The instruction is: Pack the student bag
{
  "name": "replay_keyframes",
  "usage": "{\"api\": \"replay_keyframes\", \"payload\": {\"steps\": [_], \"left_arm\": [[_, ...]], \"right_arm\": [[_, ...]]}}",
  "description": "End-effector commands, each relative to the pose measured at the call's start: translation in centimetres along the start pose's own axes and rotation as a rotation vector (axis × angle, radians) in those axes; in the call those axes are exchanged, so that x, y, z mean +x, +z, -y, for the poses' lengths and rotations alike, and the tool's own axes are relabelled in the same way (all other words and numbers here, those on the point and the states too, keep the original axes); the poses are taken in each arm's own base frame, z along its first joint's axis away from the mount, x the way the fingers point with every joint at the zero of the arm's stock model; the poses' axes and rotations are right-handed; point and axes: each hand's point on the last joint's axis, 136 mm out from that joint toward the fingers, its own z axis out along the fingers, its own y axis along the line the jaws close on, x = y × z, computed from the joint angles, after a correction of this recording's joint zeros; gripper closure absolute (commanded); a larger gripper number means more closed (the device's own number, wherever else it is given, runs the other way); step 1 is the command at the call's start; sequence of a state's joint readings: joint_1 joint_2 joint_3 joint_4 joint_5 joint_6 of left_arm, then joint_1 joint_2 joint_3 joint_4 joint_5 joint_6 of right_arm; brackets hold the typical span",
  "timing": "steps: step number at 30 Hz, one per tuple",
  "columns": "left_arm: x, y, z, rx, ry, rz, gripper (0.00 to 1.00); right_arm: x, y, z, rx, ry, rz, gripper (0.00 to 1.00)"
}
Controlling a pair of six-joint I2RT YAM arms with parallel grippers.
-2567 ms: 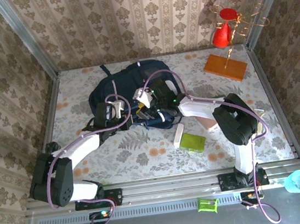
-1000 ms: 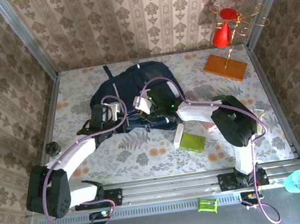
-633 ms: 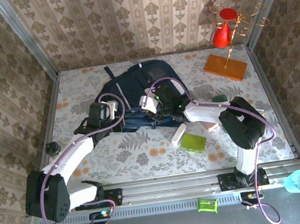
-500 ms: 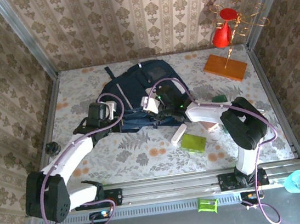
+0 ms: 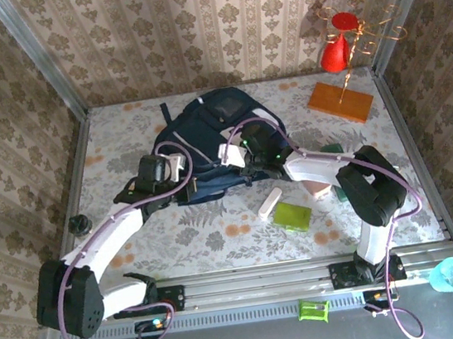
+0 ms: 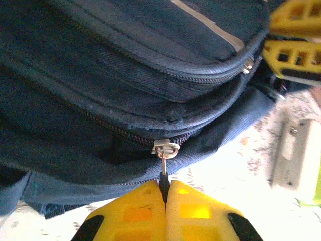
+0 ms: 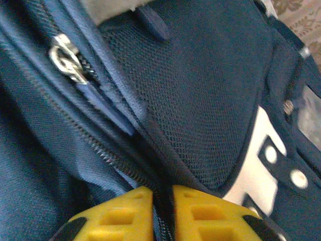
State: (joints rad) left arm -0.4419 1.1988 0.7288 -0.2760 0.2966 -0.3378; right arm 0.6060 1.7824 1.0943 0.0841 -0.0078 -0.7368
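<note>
At centre: fabric student bag point(image 5: 212, 125); left gripper point(image 6: 164, 185) pinches metal zipper pull point(image 6: 164, 150); right gripper point(image 7: 163, 195) unclear.

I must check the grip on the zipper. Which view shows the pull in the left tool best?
The left wrist view: the pull is sharp and central, its tab pinched in the shut left tool. The top view shows the bag, but the pull is too small to tell. The right wrist view shows another pull, free.

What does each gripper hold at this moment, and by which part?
The left gripper holds the student bag by a zipper's pull tab. The right gripper seems to pinch a fabric seam of the bag.
</note>
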Motion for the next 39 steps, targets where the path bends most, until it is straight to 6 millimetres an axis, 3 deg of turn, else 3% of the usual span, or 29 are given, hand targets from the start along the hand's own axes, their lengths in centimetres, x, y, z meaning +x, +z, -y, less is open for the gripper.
{"api": "replay_keyframes", "payload": {"steps": [1, 5, 8, 12, 17, 29, 35, 37, 39], "left_arm": [[-0.9, -1.5, 2.4, 0.092, -0.022, 0.020, 1.00], [-1.1, -1.3, 2.5, 0.102, -0.004, 0.027, 1.00], [-1.2, -1.2, 2.8, 0.115, 0.013, 0.022, 1.00], [-1.2, -1.1, 2.8, 0.119, 0.029, 0.020, 1.00], [-1.1, -1.1, 2.9, 0.123, 0.037, 0.022, 1.00], [-1.0, -1.1, 2.8, 0.123, 0.049, 0.030, 1.00], [-1.0, -1.1, 2.9, 0.128, 0.054, 0.030, 1.00], [-1.0, -1.1, 2.8, 0.122, 0.056, 0.029, 1.00], [-1.0, -1.2, 2.2, 0.087, 0.052, 0.033, 1.00]], "right_arm": [[1.5, -2.4, 4.1, 0.144, 0.045, -0.104, 0.71], [-1.2, -4.6, -0.2, -0.001, 0.129, 0.012, 0.62], [-3.9, -6.2, -2.3, -0.115, 0.201, 0.128, 0.51], [-6.8, -6.3, -3.6, -0.176, 0.181, 0.212, 0.49], [-9.4, -5.0, -3.9, -0.237, 0.197, 0.283, 0.49], [-11.0, -1.4, -3.6, -0.252, 0.214, 0.315, 0.55], [-9.8, 0.3, -3.8, -0.226, 0.186, 0.264, 0.56], [-9.2, 0.7, -3.5, -0.201, 0.171, 0.243, 0.62], [-8.6, 0.9, -3.2, -0.174, 0.147, 0.215, 0.76]]}}
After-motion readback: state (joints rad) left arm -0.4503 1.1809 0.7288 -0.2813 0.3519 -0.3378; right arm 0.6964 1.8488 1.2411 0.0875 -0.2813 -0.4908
